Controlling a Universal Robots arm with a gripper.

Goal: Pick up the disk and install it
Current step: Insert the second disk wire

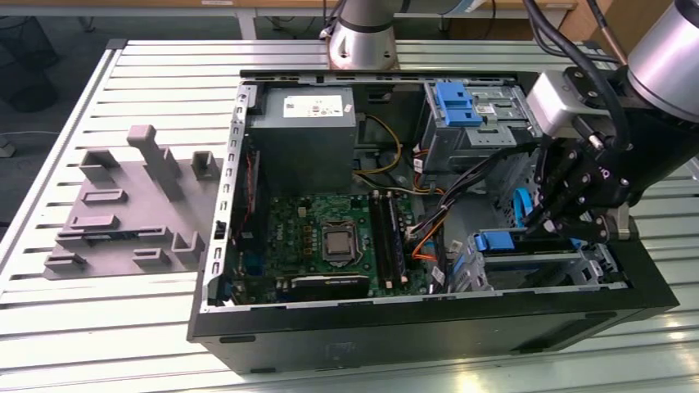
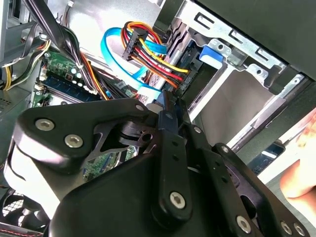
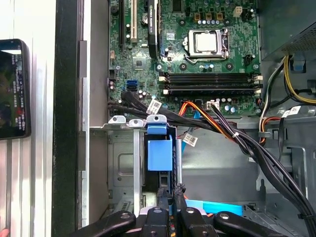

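- Table (image 1: 142, 327): pale ribbed metal slats running across the exterior view.
- Open black computer case (image 1: 437, 327): lies on its side on the table, from centre toward 3 o'clock.
- Grey fixture plate (image 1: 126, 209) with upright blocks: flat on the table at 9 o'clock, just beside the case.

The arm (image 1: 666, 57) reaches steeply down, gripper (image 3: 170, 197) fingers closed on something thin.
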